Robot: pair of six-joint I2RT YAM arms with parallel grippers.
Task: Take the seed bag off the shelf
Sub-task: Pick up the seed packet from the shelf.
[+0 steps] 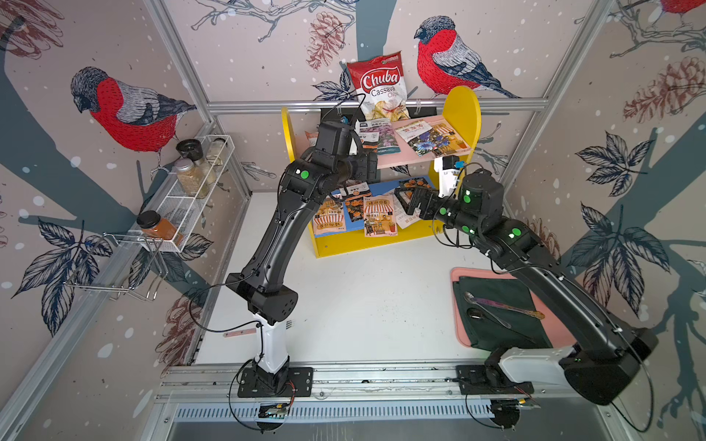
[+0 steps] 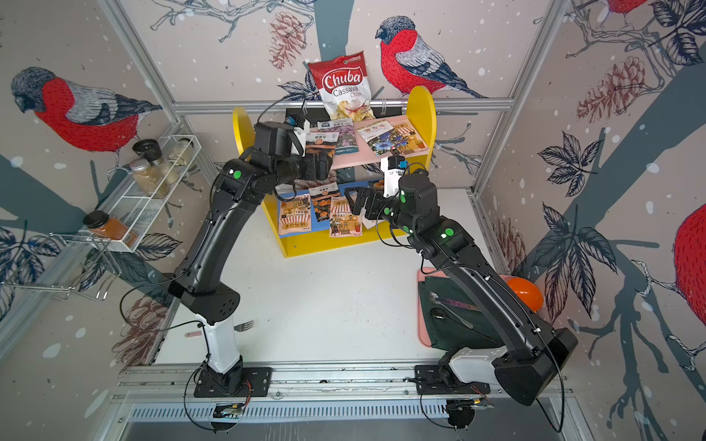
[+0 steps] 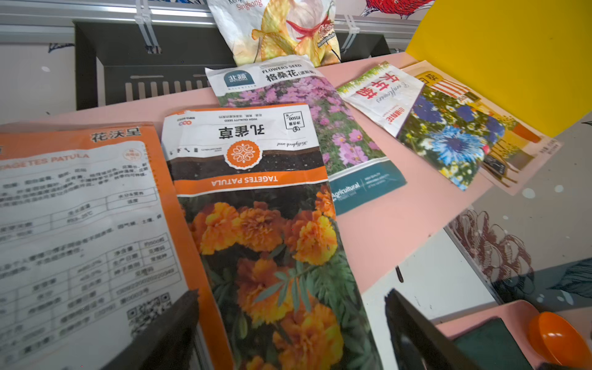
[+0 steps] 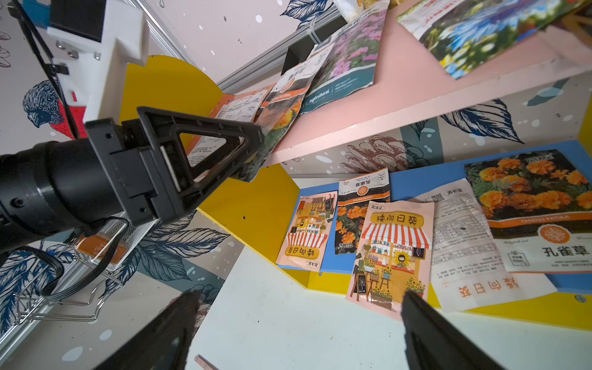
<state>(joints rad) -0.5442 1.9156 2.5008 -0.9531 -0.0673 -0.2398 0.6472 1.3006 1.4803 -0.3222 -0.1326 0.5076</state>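
- Your left gripper (image 3: 292,296) stands wide, its dark fingers on either side of the glossy marigold seed bag (image 3: 256,205) without pinching it.
- That flat bag lies on the smooth pink upper board (image 3: 400,205) of the shelf (image 1: 462,110), which has round-topped yellow sides. One end overhangs the front edge.
- Your right gripper (image 4: 299,296) gapes wide near the blue lower board (image 4: 407,181), facing a pale pink sunflower bag (image 4: 394,250).

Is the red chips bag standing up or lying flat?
Standing up. The chips bag rises upright behind the shelf, its logo right way up; what props it, cannot tell.
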